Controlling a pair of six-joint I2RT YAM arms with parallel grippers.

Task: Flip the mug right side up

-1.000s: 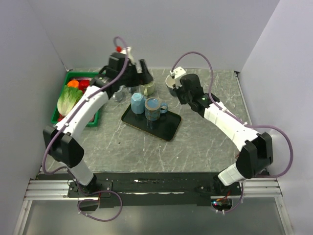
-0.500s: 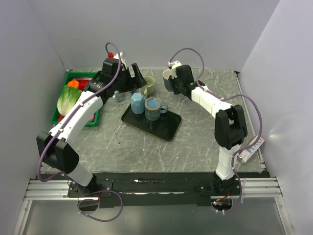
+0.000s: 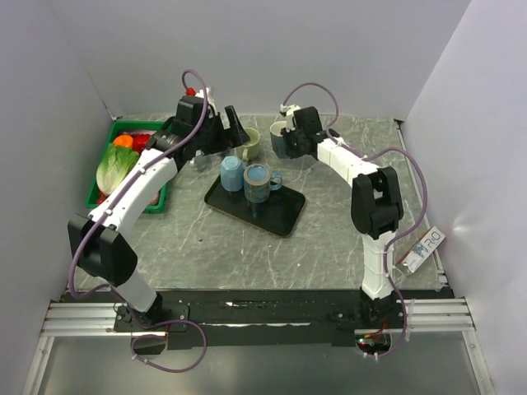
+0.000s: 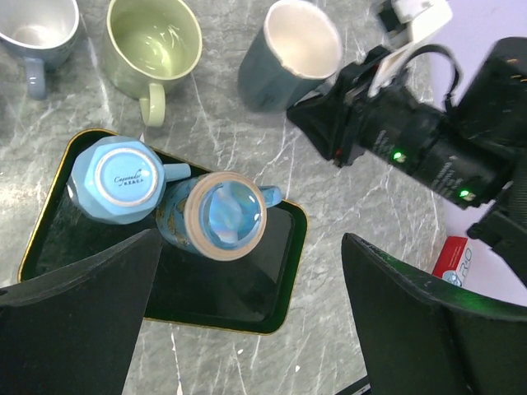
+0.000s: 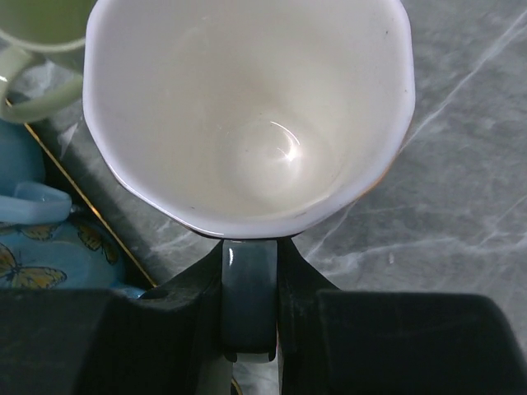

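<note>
Right gripper (image 5: 249, 306) is clamped on the handle of the dark grey-blue mug (image 5: 247, 107), one finger on each side of the handle. That mug sits upright, its white inside facing up, at the far side of the marble-patterned table (image 3: 329, 239), beyond the black tray (image 4: 247, 290) and to the right of a pale green mug (image 4: 152, 45). Whether its base touches the table cannot be told.

Left gripper (image 4: 249, 239) hovers above the tray with its jaws spread wide, grasping nothing. On the tray, a light blue mug (image 4: 123, 177) stands upside down, touching an upside-down butterfly-patterned mug (image 4: 224, 218). A grey mug (image 4: 37, 29) stands left of the green one. A green bin (image 3: 92, 193) holding lettuce (image 3: 114, 169) sits at the table's left side.
</note>
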